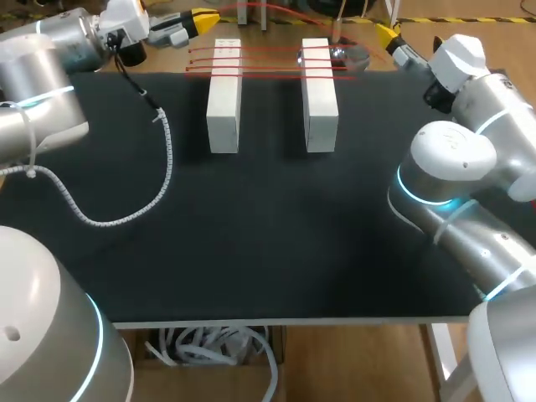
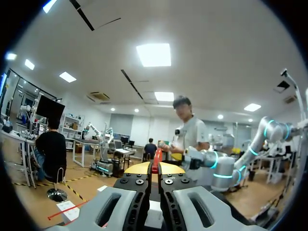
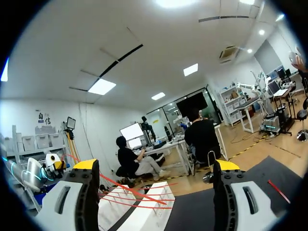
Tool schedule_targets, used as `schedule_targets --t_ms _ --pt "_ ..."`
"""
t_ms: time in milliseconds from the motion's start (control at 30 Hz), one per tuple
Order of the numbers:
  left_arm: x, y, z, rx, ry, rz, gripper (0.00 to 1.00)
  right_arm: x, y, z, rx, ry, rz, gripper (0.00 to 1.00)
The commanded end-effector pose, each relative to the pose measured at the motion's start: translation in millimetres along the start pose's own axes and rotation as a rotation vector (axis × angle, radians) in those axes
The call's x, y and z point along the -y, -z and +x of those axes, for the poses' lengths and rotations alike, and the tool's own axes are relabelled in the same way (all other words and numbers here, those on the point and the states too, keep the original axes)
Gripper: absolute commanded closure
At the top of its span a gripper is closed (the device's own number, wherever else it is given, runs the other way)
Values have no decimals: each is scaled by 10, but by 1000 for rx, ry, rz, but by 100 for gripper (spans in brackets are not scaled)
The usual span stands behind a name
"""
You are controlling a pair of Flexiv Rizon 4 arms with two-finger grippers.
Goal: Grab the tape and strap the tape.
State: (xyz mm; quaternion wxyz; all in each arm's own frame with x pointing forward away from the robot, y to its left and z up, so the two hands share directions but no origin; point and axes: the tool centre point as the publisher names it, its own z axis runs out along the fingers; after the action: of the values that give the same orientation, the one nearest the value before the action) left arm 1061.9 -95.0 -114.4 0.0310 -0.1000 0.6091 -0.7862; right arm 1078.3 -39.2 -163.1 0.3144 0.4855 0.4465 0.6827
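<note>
Head view: left fingers (image 1: 201, 18) pinch tape (image 2: 156, 160), right fingers (image 1: 385, 35) wide; tug hard and you could tip the blocks (image 1: 224, 100).

The counter (image 1: 251, 243) has a matt black, cloth-like cover. The white blocks (image 1: 224, 100) on it look matt and smooth, and the thin red straps (image 1: 270, 59) look like smooth plastic with a slight sheen. The left arm (image 1: 42, 75) and right arm (image 1: 452, 167) have glossy white and silvery shells, the cable (image 1: 163, 167) has a ribbed white plastic wrap, and the right gripper (image 3: 154, 168) has matt grey plastic fingers with smooth yellow tips.
</note>
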Motion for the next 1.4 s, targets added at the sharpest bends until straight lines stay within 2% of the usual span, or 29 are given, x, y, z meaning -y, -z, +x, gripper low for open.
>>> schedule_targets --t_ms 33,133,167,567,767,833,967,1133,1300,1367,1400 --pt "-7 -1 6 1 -2 2 100 31 19 -14 -17 -13 -120 0" --pt "-7 -1 6 1 -2 2 100 35 16 -2 -26 -79 -133 0" --pt "-7 -1 6 1 -2 2 100 32 11 5 -41 -139 -145 0" --pt "-7 -1 6 1 -2 2 100 -24 -8 82 -120 -304 -224 0" --pt "-7 -1 6 1 -2 2 100 55 -15 62 -89 -358 -199 0" --pt "-7 -1 6 1 -2 2 100 85 -18 50 -78 -403 -197 0" --pt "-7 -1 6 1 -2 2 100 135 -22 69 -45 -586 -188 0" --pt "-7 -1 6 1 -2 2 100 148 -46 115 -38 -669 -172 0" --pt "-7 -1 6 1 -2 2 100 114 -68 168 -32 -692 -143 0" --pt "-7 -1 6 1 -2 2 100 123 -66 199 -36 -609 -64 0" --pt "-7 -1 6 1 -2 2 100 123 -66 199 -36 -609 -64 0"
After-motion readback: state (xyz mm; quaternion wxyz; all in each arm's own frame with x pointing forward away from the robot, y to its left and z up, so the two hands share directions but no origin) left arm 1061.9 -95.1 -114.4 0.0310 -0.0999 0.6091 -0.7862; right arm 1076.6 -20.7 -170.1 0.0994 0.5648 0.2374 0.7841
